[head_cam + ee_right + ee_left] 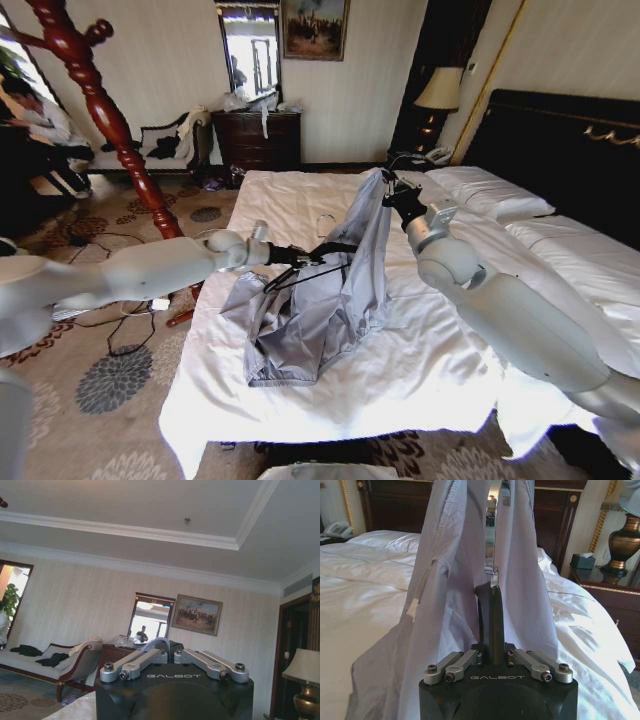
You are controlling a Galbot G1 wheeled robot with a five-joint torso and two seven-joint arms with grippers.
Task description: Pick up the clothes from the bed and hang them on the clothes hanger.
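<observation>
1. Holding the grey-blue jacket (335, 280) up by its collar, the right gripper (390, 188) pinched the fabric so the body hung open above the bed (420, 370).
2. The left gripper (300, 257) was clamped on the black hanger (330, 250), its end pushed into the jacket, seemingly to seat a shoulder.
3. Much of the jacket's lower part rested on the duvet; free room lay toward the wooden coat stand (110, 120), left of the mattress edge.
</observation>
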